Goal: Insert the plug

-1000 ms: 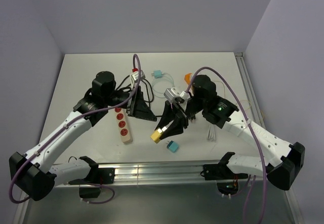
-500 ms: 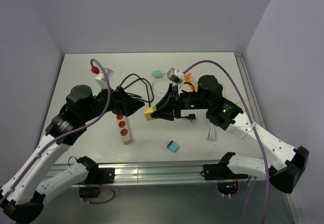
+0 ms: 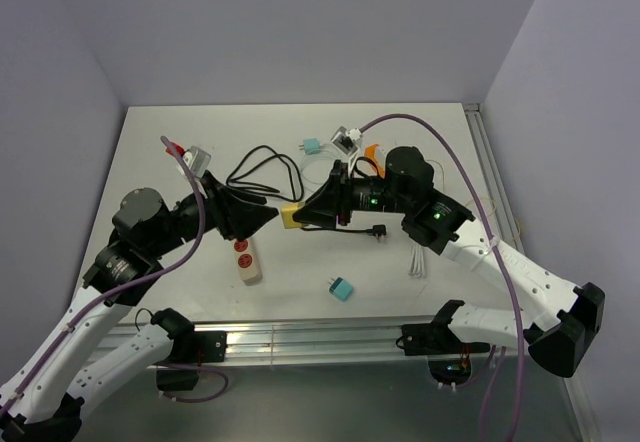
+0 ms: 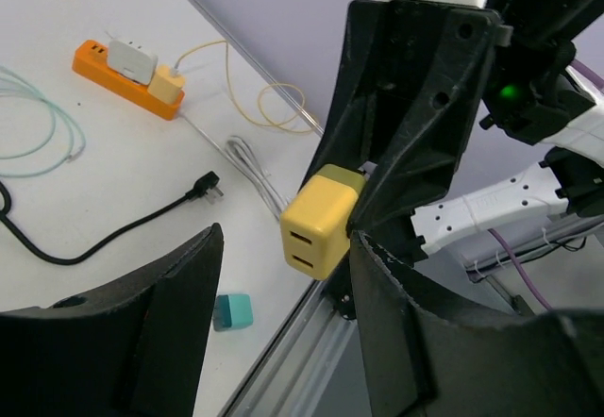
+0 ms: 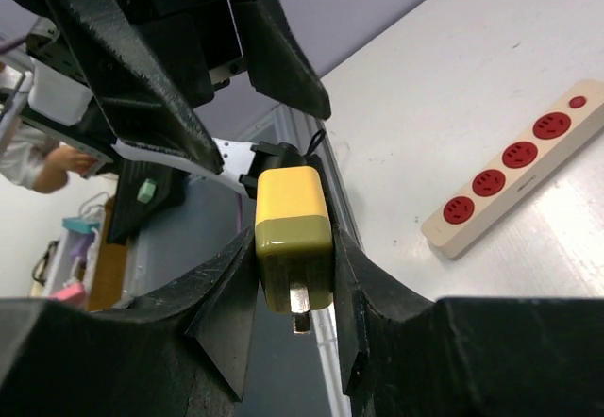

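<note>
Plug: the yellow plug (image 3: pixel 291 219) is hanging in the air above the table (image 3: pixel 430 127), not touching it.
Right gripper: the right gripper (image 3: pixel 300 217) is clamping the plug from both sides.
Left gripper: the left gripper (image 3: pixel 268 218) is standing with fingers apart just in front of the plug, not touching it.
Plug axis: it is lying about level, along the line between both grippers; the slotted yellow face (image 4: pixel 321 221) is looking at the left gripper, and the metal prong (image 5: pixel 298 321) is pointing back to the right wrist.
Power strip: the power strip (image 3: pixel 245 254) is lying flat, below and on the left arm's side.
Judgement: the prongs are probably needing a turn toward the strip's sockets.
</note>
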Tool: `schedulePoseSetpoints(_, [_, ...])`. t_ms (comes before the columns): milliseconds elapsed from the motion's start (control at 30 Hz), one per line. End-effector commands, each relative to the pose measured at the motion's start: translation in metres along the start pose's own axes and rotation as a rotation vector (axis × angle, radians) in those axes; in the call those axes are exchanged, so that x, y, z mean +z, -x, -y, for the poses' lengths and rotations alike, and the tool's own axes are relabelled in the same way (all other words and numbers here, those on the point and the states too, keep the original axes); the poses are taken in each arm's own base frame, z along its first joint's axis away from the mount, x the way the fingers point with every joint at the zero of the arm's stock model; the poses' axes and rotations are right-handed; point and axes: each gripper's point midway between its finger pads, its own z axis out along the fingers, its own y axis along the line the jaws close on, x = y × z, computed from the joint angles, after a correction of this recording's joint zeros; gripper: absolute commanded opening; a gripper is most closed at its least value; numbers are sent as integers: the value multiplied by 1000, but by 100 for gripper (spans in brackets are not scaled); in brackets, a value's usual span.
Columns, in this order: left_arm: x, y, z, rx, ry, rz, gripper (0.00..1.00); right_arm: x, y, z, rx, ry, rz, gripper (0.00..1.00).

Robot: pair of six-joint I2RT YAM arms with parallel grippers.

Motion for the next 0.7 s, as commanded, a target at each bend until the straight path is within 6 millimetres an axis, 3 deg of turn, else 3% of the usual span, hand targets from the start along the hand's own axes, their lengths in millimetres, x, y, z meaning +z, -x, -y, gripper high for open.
schedulePoseSetpoints(0, [-1, 2, 16, 37, -89, 7, 61, 0, 25, -14, 2, 44, 77, 0])
schedulePoseSetpoints(267, [0, -4, 18, 17, -121, -4, 53, -1, 37, -30, 51, 109, 128, 0])
schedulePoseSetpoints(433, [-3, -1, 36, 1, -215, 8, 55, 1, 38, -34, 57, 145, 133, 0])
schedulePoseSetpoints(667, [-1, -5, 41, -53, -254, -11, 55, -1, 39, -40, 58, 187, 156, 0])
